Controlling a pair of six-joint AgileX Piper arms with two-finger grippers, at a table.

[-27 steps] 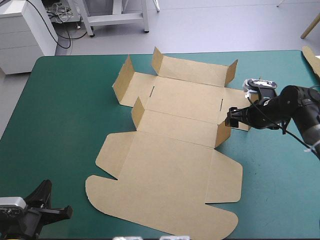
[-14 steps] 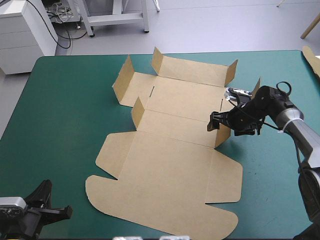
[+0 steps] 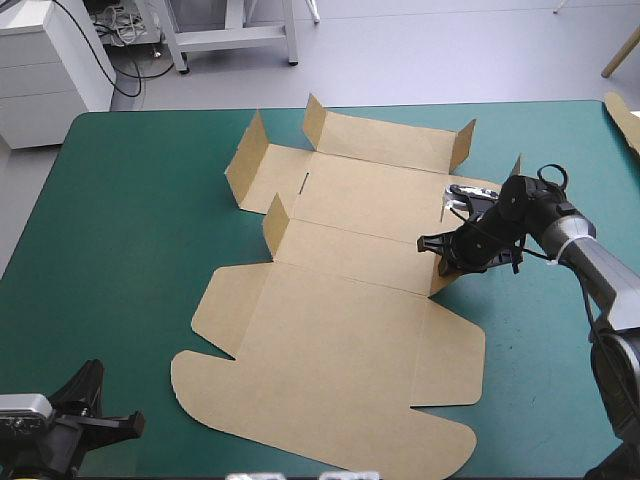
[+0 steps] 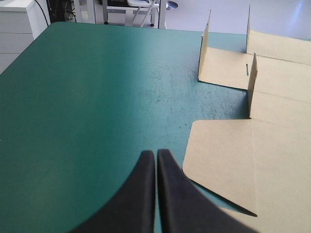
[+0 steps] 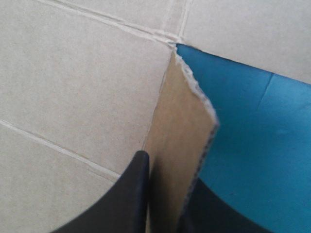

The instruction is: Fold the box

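1. The box (image 3: pixel 340 340), a cut sheet of brown corrugated board, lies spread across the middle of the teal-green-covered worktop (image 3: pixel 130 230). Its broad rounded lid panel is toward the near edge and its narrower panels toward the far edge.
2. Most of the sheet lies flat. Several small side flaps stand upright along its far half, on both the left and right sides.
3. The right gripper (image 5: pixel 167 170), with black fin-shaped fingers (image 5: pixel 129 199), is at the box's right side. Its jaws are closing on one short upright flap (image 5: pixel 182 121), one finger on each face of the board.
4. In the right wrist view the inner finger shows plainly against the pale panel. The outer one is mostly hidden behind the flap, only a dark patch of it showing over the teal-green cover.
5. From above, the right arm covers part of the box's right-hand side panel. A further raised flap behind the wrist is only partly seen.
6. The left gripper (image 4: pixel 156 160) is over bare cover at the worktop's near-left corner, well apart from the right one. Its jaws are pressed together with nothing between them, and the box's near-left corner lies just ahead and to one side.
7. In the high view the left arm is mostly cut off by the picture's edge.
8. A strip of pale brown board (image 3: pixel 625 120) lies at the worktop's far right edge, cut off, so its extent cannot be told.
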